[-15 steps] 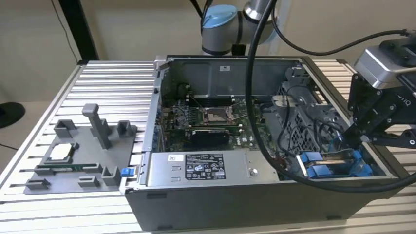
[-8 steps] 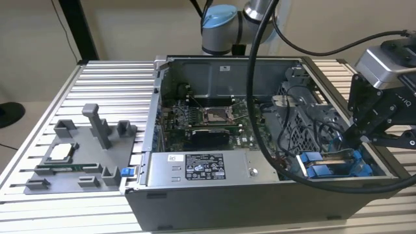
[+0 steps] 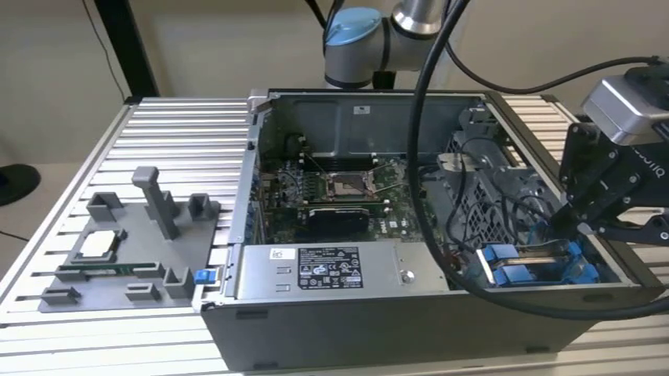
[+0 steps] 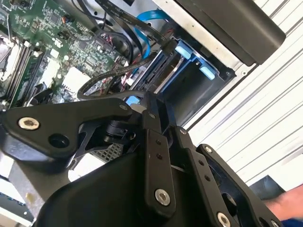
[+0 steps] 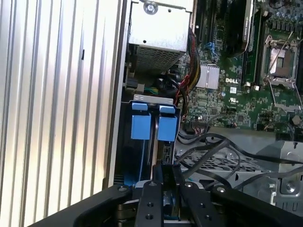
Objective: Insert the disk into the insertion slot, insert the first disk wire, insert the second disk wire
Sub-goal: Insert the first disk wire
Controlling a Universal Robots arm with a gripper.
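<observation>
Exterior view – gripper [image 3: 578, 227]: black, hanging over the end of the open computer case [image 3: 418, 329] at the exterior view's right, just above the insertion slot [image 3: 565, 262].
Exterior view – fingers: angled down toward the slot; their spacing is hidden from this side.
Exterior view – lettering: white characters on the gripper's black body.
Exterior view – power supply box [image 3: 313, 274]: grey, lying along the near wall of the case, with a black label [image 3: 329, 269] of white print and marks.
Exterior view – table [image 3: 178, 133]: ribbed aluminium, carrying a grey fixture [image 3: 125, 258] at the view's left.
Second wrist view – fingers [image 4: 154, 151]: drawn together, tips near the slot's grey wall [image 4: 203, 90]; a small blue bit shows at the tips, and I cannot tell whether it is pinched.
Second wrist view – blue cable [image 4: 147, 16]: curves down into the slot.
First wrist view – fingers [image 5: 176, 177]: close together with only a sliver between, just short of the slot's mouth [image 5: 152, 98].
First wrist view – disk [image 5: 140, 126]: seated in the slot, with the two blue tabs of its carrier side by side at the mouth; the drive body is mostly hidden.
First wrist view – motherboard [image 5: 227, 109]: green, beside the slot, bearing a small white logo.
</observation>
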